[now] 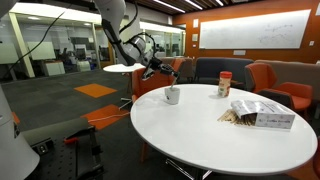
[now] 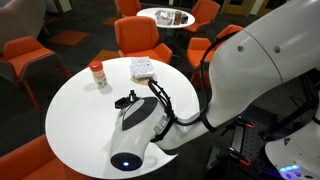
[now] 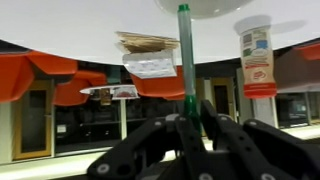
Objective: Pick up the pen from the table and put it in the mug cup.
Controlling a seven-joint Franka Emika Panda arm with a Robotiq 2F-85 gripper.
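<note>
Presently the pen (image 3: pixel 184 60) is held clamped in the tool (image 3: pixel 190 120), whose jaws are closed down to the width of the slim green barrel; nothing else is gripped. In the wrist view, which is seen inverted, the hold is taken at one end of the pen. Its long axis is run straight out in line with the fingers, with the free end pointed towards the worktop (image 1: pixel 210 140) and towards a white rounded shape at the frame edge, probably the mug cup (image 1: pixel 172 95). In an exterior view the tool is seen in the air, near the mug cup and above it to one side, so the pen is carried clear of the worktop. The pen is judged to be light, stiff and smooth. Being held by its end, it could be levered or slipped by a knock against the rim, so a straight, centred descent is called for. A red-lidded jar (image 3: pixel 257 55) and a box (image 3: pixel 148 60) are seen well apart from the mug cup.
</note>
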